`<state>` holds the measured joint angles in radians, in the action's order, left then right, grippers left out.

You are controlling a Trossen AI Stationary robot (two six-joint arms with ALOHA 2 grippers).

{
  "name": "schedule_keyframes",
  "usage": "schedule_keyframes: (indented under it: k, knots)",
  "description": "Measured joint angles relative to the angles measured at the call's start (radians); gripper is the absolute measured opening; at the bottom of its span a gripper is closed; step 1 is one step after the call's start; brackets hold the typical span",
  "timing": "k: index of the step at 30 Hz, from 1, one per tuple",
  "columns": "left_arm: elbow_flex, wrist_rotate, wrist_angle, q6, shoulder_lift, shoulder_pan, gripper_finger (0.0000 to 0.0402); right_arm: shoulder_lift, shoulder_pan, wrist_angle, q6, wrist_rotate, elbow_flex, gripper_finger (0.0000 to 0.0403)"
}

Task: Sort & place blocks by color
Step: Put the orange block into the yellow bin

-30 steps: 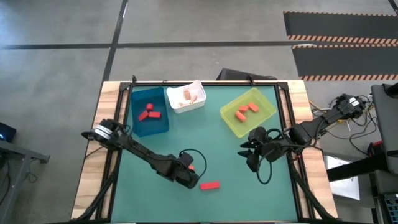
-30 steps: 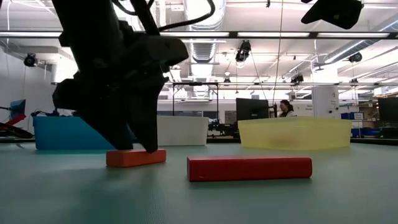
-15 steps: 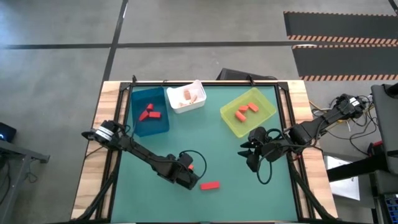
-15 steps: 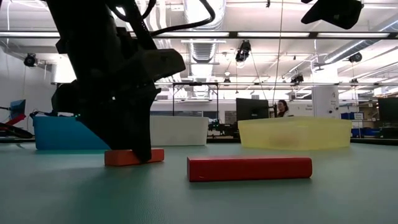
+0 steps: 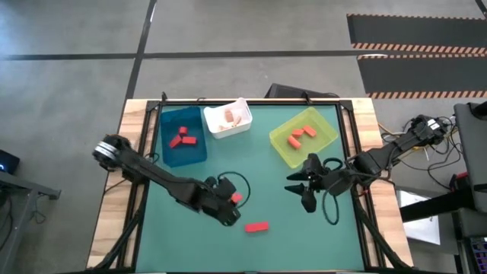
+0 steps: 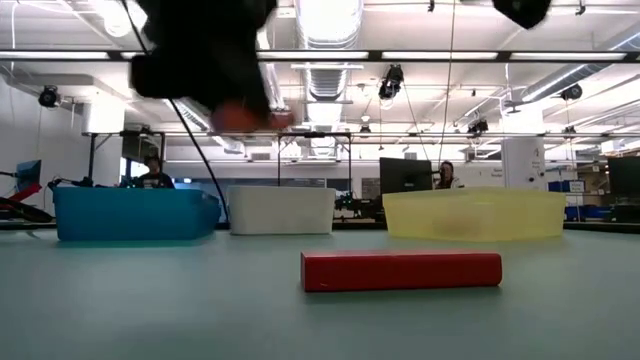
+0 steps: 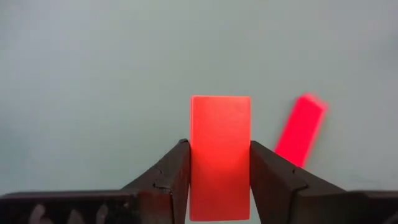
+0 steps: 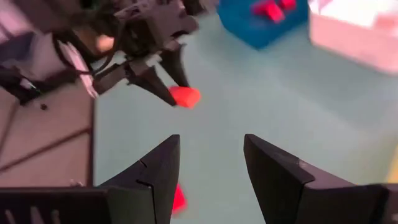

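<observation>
Orange block [image 7: 220, 155] clamped in left tool [image 7: 219, 180]

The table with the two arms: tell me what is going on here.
The robot is sorting small blocks into bins by color. The left hand is shut on an orange block and holds it above the green table, clear of the surface. One red bar lies on the mat, not yet sorted. The blue bin holds red blocks, the white bin pale ones, and the yellow-green bin orange ones. The right hand waits open near the yellow-green bin.
</observation>
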<state>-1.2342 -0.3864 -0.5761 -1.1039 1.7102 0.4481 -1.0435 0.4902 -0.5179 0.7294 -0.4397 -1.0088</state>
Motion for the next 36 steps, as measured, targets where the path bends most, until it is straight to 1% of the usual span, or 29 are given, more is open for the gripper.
schedule_keyframes:
  k: [3,6,9,13,16,19,21,24,27,36]
  knots:
    - [0.0,-0.051,0.04,0.146,-0.11,-0.008,0.0115,0.0,0.0,0.134,-0.092,-0.011,0.001,0.0169]
    - [0.003,-0.094,0.148,0.327,-0.216,-0.011,0.0115,-0.006,-0.01,0.292,-0.2,-0.032,0.002,0.0169]
    - [0.006,-0.111,0.251,0.499,-0.292,-0.012,0.0115,-0.021,-0.031,0.448,-0.309,-0.036,0.002,0.0169]
    - [0.006,-0.119,0.387,0.658,-0.361,-0.018,0.0115,-0.062,-0.059,0.666,-0.447,-0.032,0.003,0.0169]
    - [0.006,-0.121,0.479,0.763,-0.386,-0.023,0.0115,-0.109,-0.08,0.821,-0.533,-0.017,0.003,0.0169]
    - [0.006,-0.12,0.524,0.826,-0.405,-0.031,0.0115,-0.16,-0.105,0.954,-0.588,0.022,0.003,0.0169]
    - [0.006,-0.12,0.522,0.857,-0.417,-0.037,0.0115,-0.193,-0.119,1.021,-0.61,0.035,-0.002,0.0169]
    - [0.006,-0.118,0.531,0.904,-0.429,-0.047,0.0115,-0.232,-0.141,1.055,-0.618,0.052,-0.02,0.0169]
    - [0.006,-0.086,0.548,0.939,-0.443,-0.059,0.0115,-0.267,-0.158,1.055,-0.625,0.067,-0.049,0.0169]
    - [0.006,0.025,0.552,0.953,-0.446,-0.084,0.0115,-0.357,-0.207,1.054,-0.654,0.201,-0.172,0.0169]
